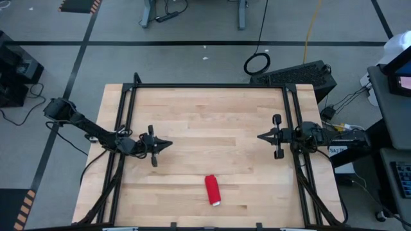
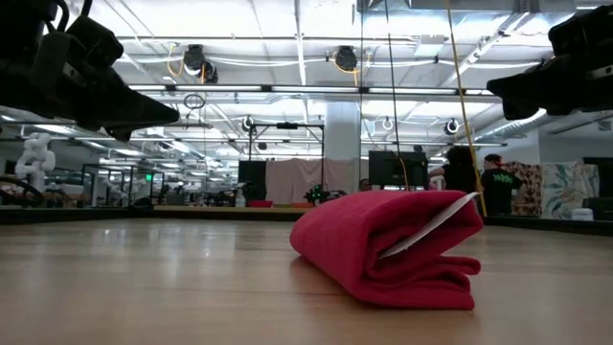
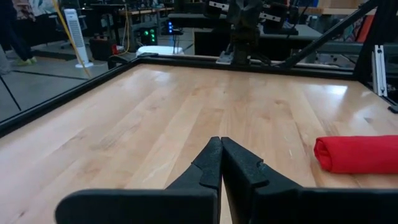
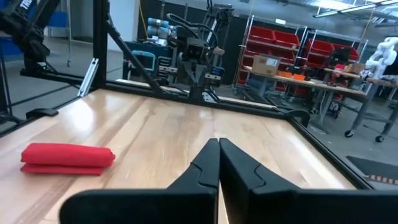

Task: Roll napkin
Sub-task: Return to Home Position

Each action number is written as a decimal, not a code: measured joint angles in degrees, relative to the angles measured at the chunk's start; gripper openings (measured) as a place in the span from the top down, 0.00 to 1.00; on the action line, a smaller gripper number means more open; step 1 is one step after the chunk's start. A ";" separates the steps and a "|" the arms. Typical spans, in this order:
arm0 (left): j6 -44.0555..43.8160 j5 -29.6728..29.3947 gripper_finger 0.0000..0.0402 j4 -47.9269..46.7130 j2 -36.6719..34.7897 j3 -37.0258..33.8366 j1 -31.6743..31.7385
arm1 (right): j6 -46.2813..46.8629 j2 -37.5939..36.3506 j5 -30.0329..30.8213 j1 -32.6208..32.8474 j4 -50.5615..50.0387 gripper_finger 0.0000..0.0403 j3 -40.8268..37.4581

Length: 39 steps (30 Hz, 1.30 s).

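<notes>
The red napkin (image 1: pixel 212 190) lies rolled up as a short thick roll on the wooden table near its front edge, a white tag (image 2: pixel 431 228) showing at one end. It also shows in the left wrist view (image 3: pixel 359 154) and the right wrist view (image 4: pixel 67 158). My left gripper (image 1: pixel 168 144) hovers shut above the table's left side, pointing toward the middle. My right gripper (image 1: pixel 261 136) hovers shut above the right side, pointing toward the middle. Both are well clear of the napkin and hold nothing.
A black metal frame (image 1: pixel 205 85) runs along the table's far and side edges. Bare wood (image 1: pixel 212 122) lies between the two grippers and behind the napkin. Workshop benches, racks and people stand in the room beyond the table.
</notes>
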 joint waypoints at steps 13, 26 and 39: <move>0.84 0.41 0.97 -0.31 0.00 -0.02 2.16 | 0.70 0.01 0.20 0.00 0.07 1.00 0.02; 9.16 1.70 0.99 -0.85 -6.50 0.00 2.47 | 0.70 0.02 0.22 0.00 0.11 1.00 0.00; 12.54 13.36 1.00 -11.22 -21.22 0.02 7.62 | 0.70 0.02 0.24 0.00 0.09 1.00 0.02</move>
